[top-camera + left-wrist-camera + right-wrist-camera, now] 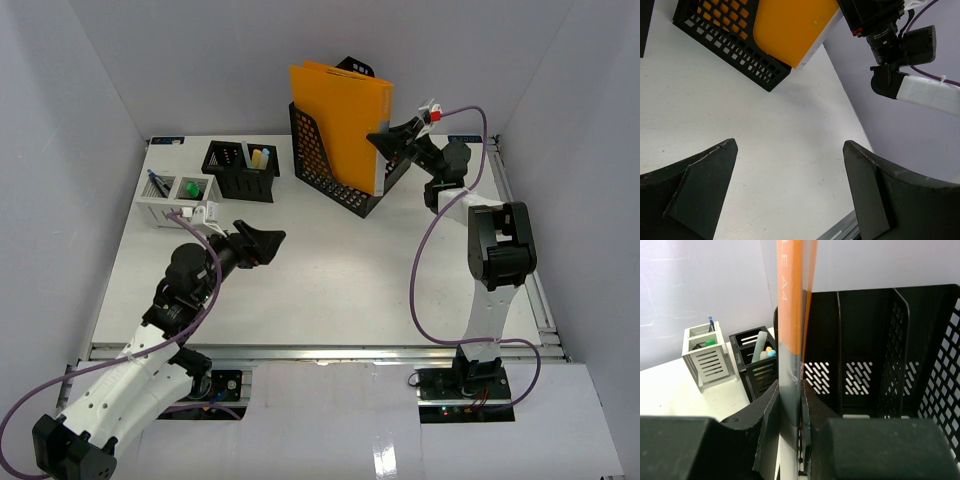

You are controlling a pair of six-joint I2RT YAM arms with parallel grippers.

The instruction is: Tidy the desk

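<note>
An orange folder point(340, 125) stands upright in the black mesh file rack point(330, 185) at the back of the white desk point(330, 290). My right gripper point(384, 140) is shut on the folder's right edge. In the right wrist view the folder's spine point(790, 300) runs up between the two pads of the right gripper point(790, 397), with the rack's slots point(865, 340) behind it. My left gripper point(272, 243) hangs open over the desk's left middle, holding nothing. In the left wrist view the left gripper point(790, 145) has only bare desk between its fingers.
A black pen organizer point(240, 170) and a white organizer point(178, 200) holding pens and a green item stand at the back left. White walls enclose the desk. A metal rail point(320, 352) runs along the front edge. The right arm's camera point(890, 40) shows in the left wrist view.
</note>
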